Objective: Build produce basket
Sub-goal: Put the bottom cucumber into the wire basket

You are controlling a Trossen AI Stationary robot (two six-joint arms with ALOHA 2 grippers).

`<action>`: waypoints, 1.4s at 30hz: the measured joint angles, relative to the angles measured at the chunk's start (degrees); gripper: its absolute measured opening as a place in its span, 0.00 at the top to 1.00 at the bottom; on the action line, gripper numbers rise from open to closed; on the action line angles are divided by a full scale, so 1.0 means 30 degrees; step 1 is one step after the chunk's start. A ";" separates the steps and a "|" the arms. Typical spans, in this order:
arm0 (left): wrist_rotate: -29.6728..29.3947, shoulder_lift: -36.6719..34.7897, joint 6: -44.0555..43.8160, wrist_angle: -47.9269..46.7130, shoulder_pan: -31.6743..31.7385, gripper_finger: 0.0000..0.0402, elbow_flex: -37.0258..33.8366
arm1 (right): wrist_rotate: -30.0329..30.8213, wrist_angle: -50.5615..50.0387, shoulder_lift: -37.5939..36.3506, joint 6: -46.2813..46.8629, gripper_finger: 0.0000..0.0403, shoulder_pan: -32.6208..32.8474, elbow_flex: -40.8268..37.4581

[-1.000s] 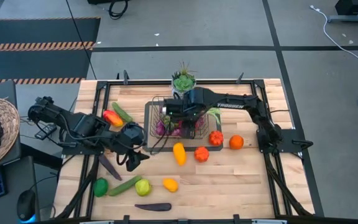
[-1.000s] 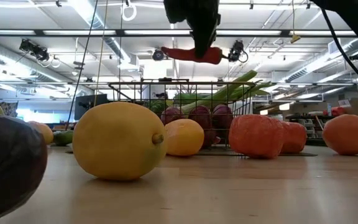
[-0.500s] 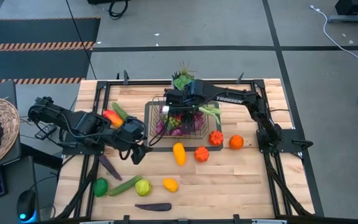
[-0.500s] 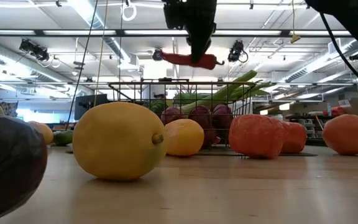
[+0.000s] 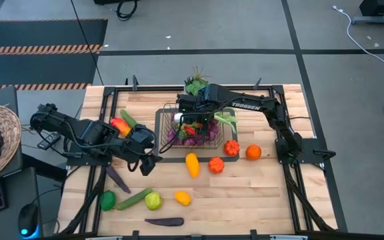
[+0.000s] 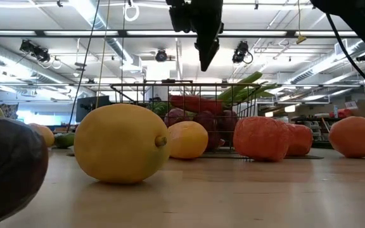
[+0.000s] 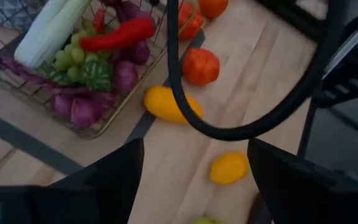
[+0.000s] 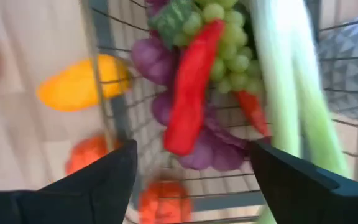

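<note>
The dark wire basket point(image 5: 167, 108) stands at the table's far middle on a grey mat. It holds a leek point(image 8: 278, 81), green grapes point(image 8: 229, 43), purple pieces point(image 7: 124, 76) and a red chili point(image 8: 190, 84). The chili lies across the top of the grapes, also seen in the low view point(image 6: 192, 102). My right gripper point(image 6: 205, 62) hangs open above the basket, fingers pointing down, with nothing between them. My left gripper point(image 5: 145, 164) hovers open over the table, left of and nearer than the basket. More produce lies loose on the table.
Right of and nearer than the basket lie a yellow fruit point(image 5: 192, 163), two orange-red tomatoes point(image 5: 216, 165) and an orange point(image 5: 253, 152). Green and yellow pieces point(image 5: 153, 199) and a purple eggplant point(image 5: 164, 221) lie near the front edge. A potted succulent point(image 5: 197, 87) stands behind the basket.
My right gripper has shifted a little toward the far edge over the basket and has opened. The red chili has dropped from its fingers into the basket and now lies on the grapes.
</note>
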 joint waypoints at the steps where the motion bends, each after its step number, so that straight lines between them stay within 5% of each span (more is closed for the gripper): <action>1: 0.0113 0.0003 0.0266 -0.0175 -0.0053 0.27 0.0000 | -0.0402 -0.0003 -0.0050 0.0536 0.22 0.0041 0.0000; 10: 0.1104 0.0003 0.1259 -0.4273 -0.0143 0.27 0.0000 | -0.1962 -0.0016 -0.0183 0.6152 0.24 0.1564 0.0007; 16: 0.4846 0.0003 0.1671 -0.4541 -0.0588 0.27 -0.0354 | -0.0975 0.0122 -0.0019 0.7611 0.25 0.3097 0.0000; 26: 0.9119 0.0003 -0.3003 -0.4610 -0.2909 0.27 -0.5512 | 0.0268 0.1525 -0.0005 1.2180 0.26 0.4257 0.0000; 37: 0.9056 0.0008 -0.7568 0.3153 -0.5895 0.27 -0.9669 | 0.0692 0.2403 -0.0005 1.2707 0.26 0.4827 0.0000; 42: 0.7173 0.0560 -0.8412 0.4221 -0.7298 0.27 -0.9799 | 0.0656 0.2398 0.0003 1.1782 0.26 0.4790 0.0000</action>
